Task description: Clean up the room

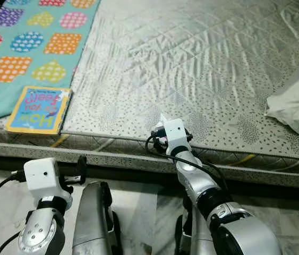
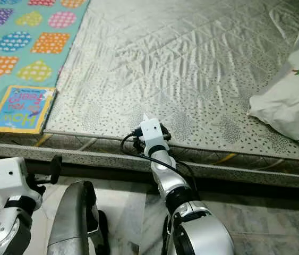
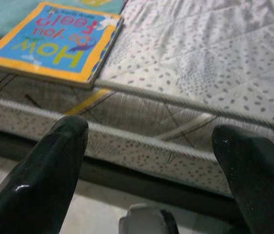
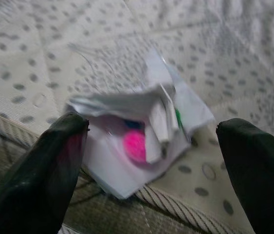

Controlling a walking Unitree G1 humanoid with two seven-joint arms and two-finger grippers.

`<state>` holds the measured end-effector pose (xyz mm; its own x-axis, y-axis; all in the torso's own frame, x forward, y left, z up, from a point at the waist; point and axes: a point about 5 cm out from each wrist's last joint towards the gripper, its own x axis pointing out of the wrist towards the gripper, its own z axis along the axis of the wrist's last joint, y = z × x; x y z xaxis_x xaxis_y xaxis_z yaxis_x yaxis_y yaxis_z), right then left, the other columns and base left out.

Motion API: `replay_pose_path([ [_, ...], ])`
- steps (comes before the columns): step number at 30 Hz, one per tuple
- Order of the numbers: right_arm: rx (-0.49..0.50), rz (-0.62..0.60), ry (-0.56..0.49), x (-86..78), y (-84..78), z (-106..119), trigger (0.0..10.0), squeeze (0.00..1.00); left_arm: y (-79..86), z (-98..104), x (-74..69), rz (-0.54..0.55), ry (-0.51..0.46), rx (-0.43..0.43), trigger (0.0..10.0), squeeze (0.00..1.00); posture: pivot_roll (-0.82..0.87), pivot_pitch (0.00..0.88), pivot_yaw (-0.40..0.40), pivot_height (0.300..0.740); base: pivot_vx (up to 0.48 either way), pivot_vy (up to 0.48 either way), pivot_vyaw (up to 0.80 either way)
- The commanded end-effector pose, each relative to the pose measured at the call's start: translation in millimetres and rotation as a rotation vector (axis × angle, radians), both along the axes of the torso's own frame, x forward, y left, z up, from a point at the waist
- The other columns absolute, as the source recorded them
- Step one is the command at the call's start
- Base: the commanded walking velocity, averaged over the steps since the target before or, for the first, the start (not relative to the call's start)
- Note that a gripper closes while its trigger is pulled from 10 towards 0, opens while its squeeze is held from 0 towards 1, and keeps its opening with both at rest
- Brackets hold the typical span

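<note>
The right gripper reaches over the near edge of the grey dotted quilted mattress, its two black fingers spread wide and holding nothing, with a crumpled white paper scrap showing a pink spot lying on the mattress between them, right at the piped edge. The wrist picture is blurred, so whether a finger already touches the paper is hard to say. The left gripper hangs low before the mattress side, also wide open and empty, facing a blue-and-yellow children's board book that rests on the near left corner beside a teal blanket with coloured patches. A white pillow lies at the far right. The paper is light and sits at the brink: a closing finger could nudge it off onto the floor, or pinch only a loose flap that tears or slips.
</note>
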<state>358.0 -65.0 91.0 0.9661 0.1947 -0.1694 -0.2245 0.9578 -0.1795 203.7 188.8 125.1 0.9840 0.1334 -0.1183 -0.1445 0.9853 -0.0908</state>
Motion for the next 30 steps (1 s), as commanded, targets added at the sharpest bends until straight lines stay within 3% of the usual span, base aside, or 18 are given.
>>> replay_pose_path([
  [1, -0.008, -0.007, 0.005, -0.9, 3.2, -1.8, 10.0, 0.0, 1.0, -0.4, -6.1, 0.014, 0.02, 0.0, 10.0, 0.0, 0.1, 0.328, 0.003, 0.553, 0.0, 0.0, 0.0],
  [3, -0.016, -0.019, -0.001, 0.6, 3.0, 0.0, 10.0, 0.0, 0.9, -0.3, -8.0, 0.017, 0.024, -0.001, 10.0, 0.0, 0.11, 0.334, 0.003, 0.553, 0.0, 0.0, 0.0],
  [4, -0.022, -0.026, -0.007, 1.7, 2.8, 1.5, 9.5, 0.0, 0.8, -0.2, -8.8, 0.018, 0.026, -0.001, 10.0, 0.0, 0.11, 0.336, 0.003, 0.553, 0.0, 0.0, 0.0],
  [5, -0.025, -0.03, -0.012, 2.3, 2.6, 2.4, 8.0, 0.0, 0.7, 0.0, -9.7, 0.019, 0.028, -0.001, 10.0, 0.0, 0.11, 0.337, 0.002, 0.553, 0.0, 0.0, 0.0],
  [6, -0.033, -0.037, -0.018, 3.5, 2.2, 4.1, 4.5, 0.0, 0.9, 0.2, -10.2, 0.02, 0.029, -0.001, 10.0, 0.0, 0.11, 0.339, 0.002, 0.553, 0.0, 0.0, 0.0],
  [7, -0.038, -0.041, -0.022, 4.2, 1.8, 5.0, 4.5, 0.0, 0.8, 0.4, -10.8, 0.02, 0.03, -0.001, 10.0, 0.0, 0.11, 0.339, 0.002, 0.553, 0.0, 0.0, 0.0],
  [8, -0.043, -0.051, -0.026, 5.6, 1.0, 7.0, 1.3, 0.0, 1.1, 0.7, -11.0, 0.021, 0.03, -0.001, 10.0, 0.0, 0.12, 0.341, 0.001, 0.553, 0.0, 0.0, 0.0],
  [9, -0.045, -0.058, -0.029, 6.6, 0.4, 8.3, 1.3, 0.0, 1.4, 1.0, -11.0, 0.022, 0.031, -0.001, 10.0, 0.0, 0.12, 0.341, 0.001, 0.553, 0.0, 0.0, 0.0],
  [10, -0.047, -0.067, -0.036, 8.1, -0.4, 10.5, 0.0, 0.0, 1.7, 1.4, -11.1, 0.024, 0.031, -0.001, 10.0, 0.0, 0.12, 0.343, 0.0, 0.553, 0.0, 0.0, 0.0],
  [30, -0.069, -0.128, -0.047, 12.6, -18.2, 12.0, 0.0, 0.0, 1.4, 2.1, -3.3, 0.027, 0.021, -0.007, 10.0, 0.0, 0.11, 0.298, 0.001, 0.553, 0.0, 0.0, 0.0],
])
